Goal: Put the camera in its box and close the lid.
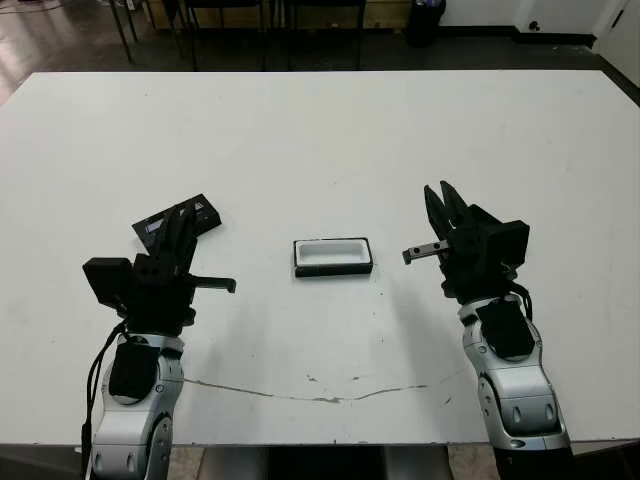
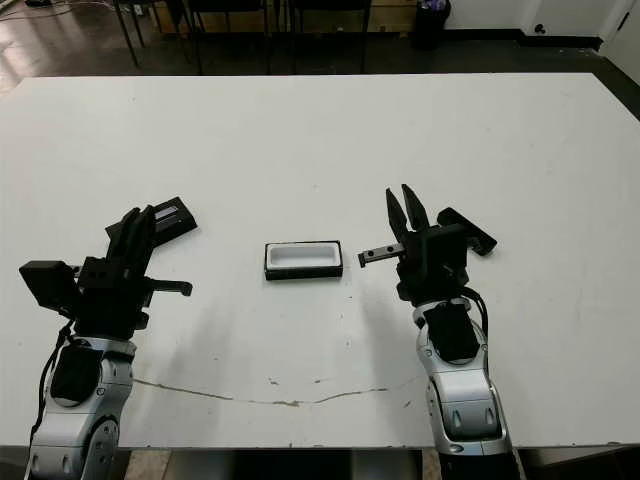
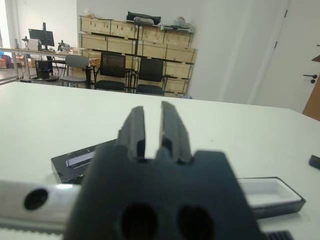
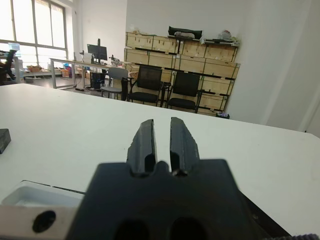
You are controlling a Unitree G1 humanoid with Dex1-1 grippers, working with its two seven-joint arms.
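Right now neither gripper carries anything. The left gripper point(image 2: 142, 214) has its two black fingers parted by a narrow gap and empty. The right gripper point(image 2: 400, 195) shows the same slim gap, with nothing between the fingers.

The shallow black box with white lining point(image 1: 333, 268) lies open at the middle of the white table point(image 1: 320, 140), between the two arms. The flat black lid with a pale stripe point(image 2: 172, 216) lies at the left, just beyond the left fingertips. The camera, a narrow dark bar point(image 2: 472, 236), lies at the right, mostly hidden behind the right gripper's body, so I cannot tell how its face is turned.

The task looks barely begun. I see three risks:
- The camera is thin and flat on the table, so fingers closing on it may slide off or push it away.
- A tilted release could leave it propped on the box's rim.
- The light box might shift when nudged.
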